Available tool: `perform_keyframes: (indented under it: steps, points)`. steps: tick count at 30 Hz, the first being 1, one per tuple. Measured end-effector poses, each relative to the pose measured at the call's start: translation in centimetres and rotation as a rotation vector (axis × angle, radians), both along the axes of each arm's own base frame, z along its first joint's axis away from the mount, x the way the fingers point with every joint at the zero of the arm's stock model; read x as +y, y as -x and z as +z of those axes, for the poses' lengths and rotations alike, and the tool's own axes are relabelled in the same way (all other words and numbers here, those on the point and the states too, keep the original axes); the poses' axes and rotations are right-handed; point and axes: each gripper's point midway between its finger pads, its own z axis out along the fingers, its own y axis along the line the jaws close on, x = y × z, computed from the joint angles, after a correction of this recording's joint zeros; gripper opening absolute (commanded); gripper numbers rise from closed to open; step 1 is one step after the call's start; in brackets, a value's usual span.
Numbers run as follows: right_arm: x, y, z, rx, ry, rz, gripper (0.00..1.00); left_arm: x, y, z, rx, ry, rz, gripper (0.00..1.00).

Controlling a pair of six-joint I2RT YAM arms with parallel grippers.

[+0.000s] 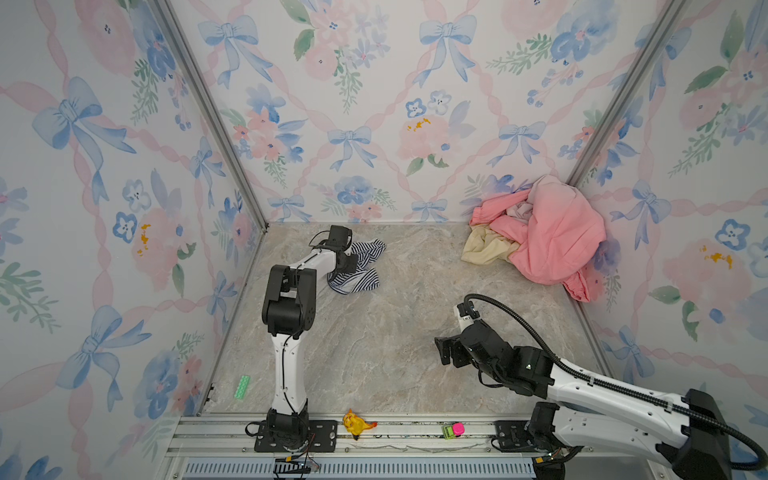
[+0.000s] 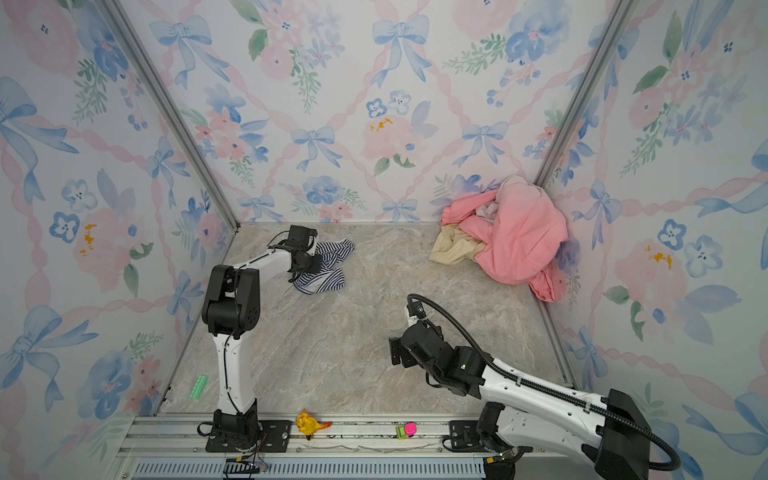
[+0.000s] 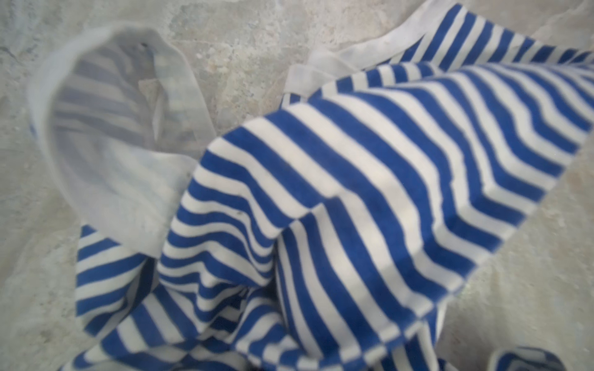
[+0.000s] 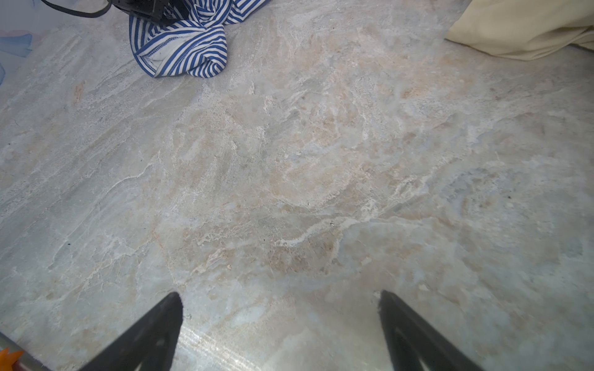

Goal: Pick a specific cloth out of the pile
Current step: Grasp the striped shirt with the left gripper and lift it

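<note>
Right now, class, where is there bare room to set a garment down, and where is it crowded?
The table is barest in the middle, between the striped cloth, the pile and the right gripper. A narrow strip lies between the green block and the left arm. Crowded: the back right corner, filled by the pile.

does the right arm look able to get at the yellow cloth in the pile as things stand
Probably yes: the right tool is open, and only bare table lies between it and the yellow cloth at the near edge of the pile.
</note>
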Motion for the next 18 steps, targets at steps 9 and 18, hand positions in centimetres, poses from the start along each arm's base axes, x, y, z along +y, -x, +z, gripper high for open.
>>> perform_keyframes:
  steps: [9, 18]
  points:
    - [0.0, 0.0, 0.1, -0.002, -0.004, 0.000, 0.97, 1.8, 1.4, 12.2, -0.196, -0.049, 0.062, 0.00]
    - [0.3, -0.2, 0.2, -0.008, -0.010, 0.003, 0.97, 5.5, 5.4, 23.4, -0.424, -0.179, 0.215, 0.00]
